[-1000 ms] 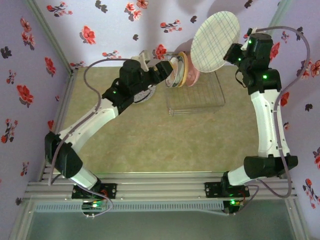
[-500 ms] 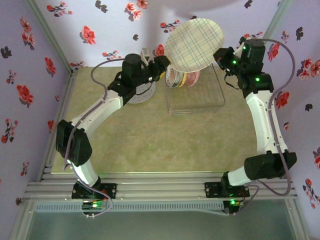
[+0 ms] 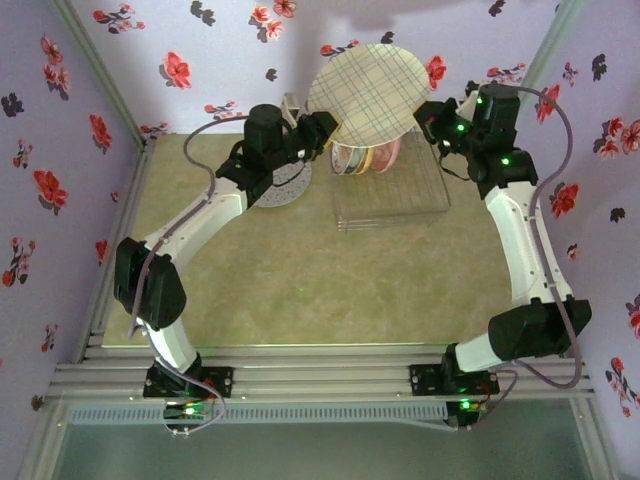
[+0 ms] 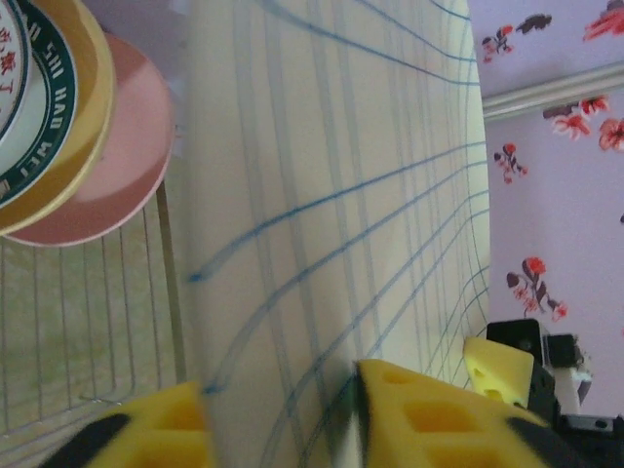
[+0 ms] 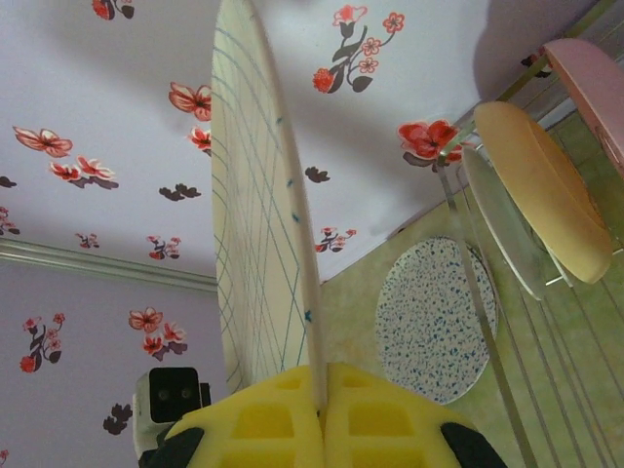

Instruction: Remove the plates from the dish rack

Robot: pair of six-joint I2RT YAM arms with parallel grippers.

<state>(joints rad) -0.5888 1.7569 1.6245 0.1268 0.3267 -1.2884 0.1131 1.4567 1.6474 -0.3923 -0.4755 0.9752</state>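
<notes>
Grid-patterned plate point(image 5: 258, 224), raised on edge over the dish rack point(image 3: 400, 195): the right gripper point(image 5: 320, 385) pinches its rim between closed fingers, while the left gripper point(image 4: 278, 395) straddles the opposite rim, fingers spread. Beyond, the pink plate point(image 4: 127, 166) and orange-yellow plate point(image 4: 93, 107) stand in the rack; a speckled plate point(image 5: 434, 317) lies flat on the table point(image 3: 300, 290).

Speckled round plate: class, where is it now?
Top view: speckled round plate lies flat on the table, left of the silver wire dish rack, under the left arm.
</notes>
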